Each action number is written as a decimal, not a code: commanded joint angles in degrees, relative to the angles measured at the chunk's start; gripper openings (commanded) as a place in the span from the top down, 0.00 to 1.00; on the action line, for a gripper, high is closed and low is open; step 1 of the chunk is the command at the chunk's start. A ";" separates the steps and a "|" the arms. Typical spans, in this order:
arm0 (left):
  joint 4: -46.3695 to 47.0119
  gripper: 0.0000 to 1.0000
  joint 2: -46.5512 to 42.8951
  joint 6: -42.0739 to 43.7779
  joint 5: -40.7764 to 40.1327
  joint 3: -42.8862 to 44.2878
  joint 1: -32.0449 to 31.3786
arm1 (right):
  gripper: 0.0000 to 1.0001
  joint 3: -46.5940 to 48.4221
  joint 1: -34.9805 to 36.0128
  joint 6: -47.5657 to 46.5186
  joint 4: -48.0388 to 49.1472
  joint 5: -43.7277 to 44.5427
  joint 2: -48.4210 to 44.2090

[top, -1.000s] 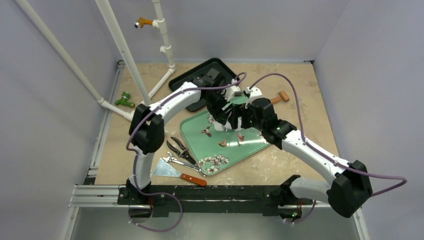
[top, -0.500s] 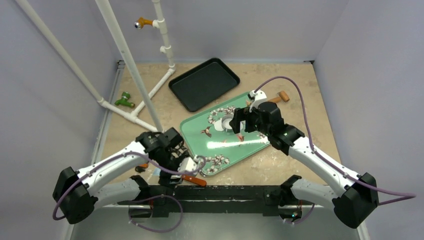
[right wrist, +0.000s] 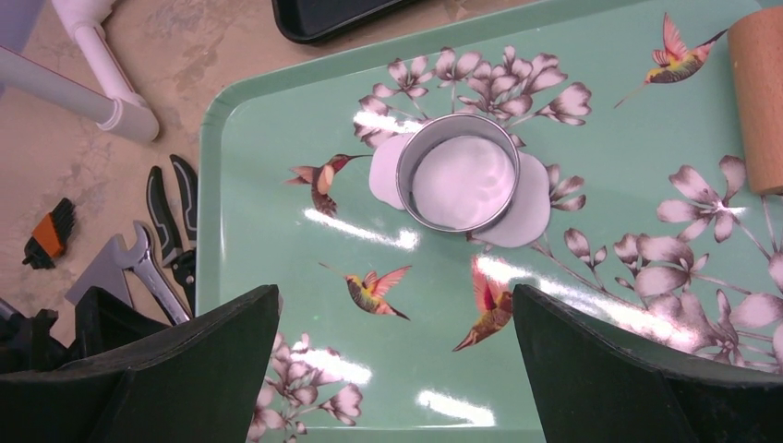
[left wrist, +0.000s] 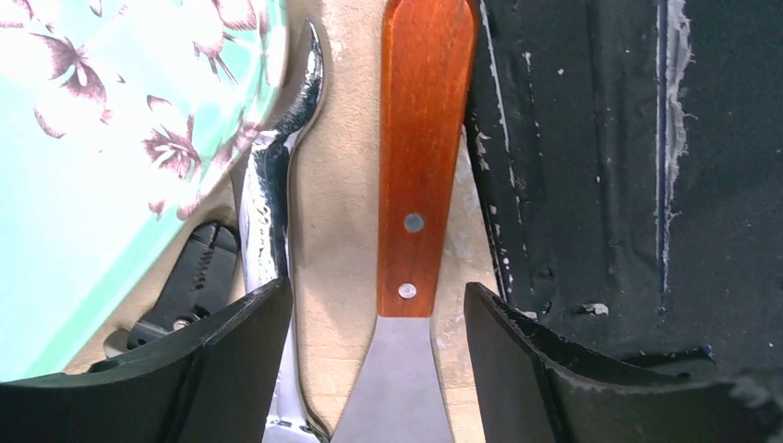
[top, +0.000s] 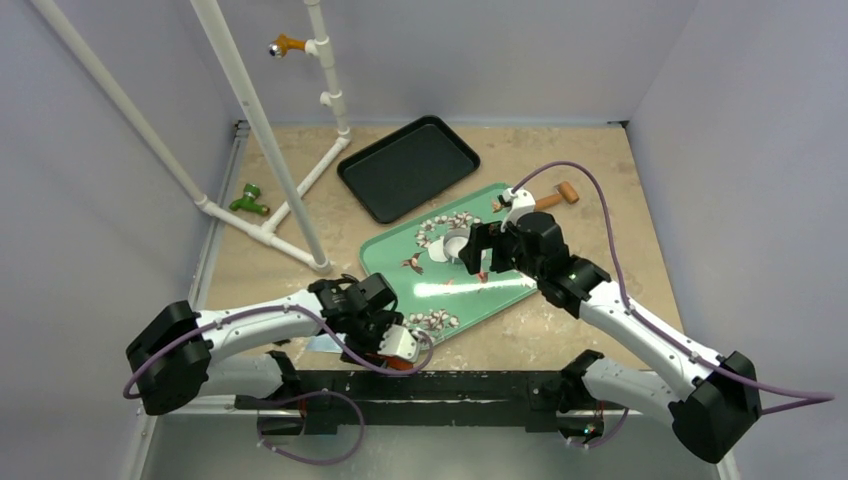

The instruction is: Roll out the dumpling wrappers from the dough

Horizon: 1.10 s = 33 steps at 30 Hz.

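Observation:
On the green bird-print tray [right wrist: 277,231] lies flat white dough [right wrist: 528,210]. A shiny metal ring cutter [right wrist: 403,175] stands on it, around a dumpling wrapper-sized round [right wrist: 462,180]. My right gripper [right wrist: 395,295] hovers open over the tray, short of the ring [top: 455,243], with nothing between its fingers. A wooden mallet [right wrist: 759,92] rests at the tray's far right. My left gripper [left wrist: 377,291] is low by the table's near edge [top: 400,345], open astride a scraper with a wooden handle [left wrist: 423,157] and a steel blade [left wrist: 397,388], not touching it.
A wrench [left wrist: 268,203] and black-handled pliers [right wrist: 171,217] lie beside the scraper, left of the tray. A small orange-and-black brush [right wrist: 51,235] sits further left. A black tray [top: 405,168] lies at the back, with white pipes [top: 265,130] and a green valve [top: 247,198] at the left.
My left arm left the ring, swung back to the near edge and settled over the scraper. My right gripper opened wide and drew back slightly from the ring.

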 commanded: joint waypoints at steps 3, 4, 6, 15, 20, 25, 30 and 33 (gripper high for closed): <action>2.79 0.33 5.00 -2.66 -2.96 3.63 -3.45 | 0.02 -0.61 0.24 0.69 1.64 0.68 -0.41; 2.75 0.33 5.33 -2.44 -3.76 3.11 -4.63 | 0.02 -0.52 0.24 0.67 1.64 0.89 -0.22; 2.48 0.33 5.72 -1.58 -4.25 2.37 -6.22 | 0.02 -0.51 0.24 0.62 1.70 1.30 0.15; 1.70 0.59 13.15 -0.28 -7.13 2.28 -7.82 | 0.02 0.84 0.24 0.92 0.80 1.84 1.58; 2.64 0.88 14.10 -0.59 -8.14 0.62 -9.30 | 0.02 1.00 0.31 1.49 1.87 0.84 1.32; -1.39 1.00 9.45 -2.13 -5.91 3.51 -8.96 | 0.03 1.88 0.37 2.87 1.42 -1.44 3.69; -9.46 1.00 -3.73 -3.09 3.23 11.30 -3.33 | 0.03 3.41 2.47 4.56 0.44 -11.04 6.67; -6.67 1.00 -7.64 -4.40 5.32 13.31 1.42 | 0.03 4.24 4.73 5.80 0.91 -17.92 7.49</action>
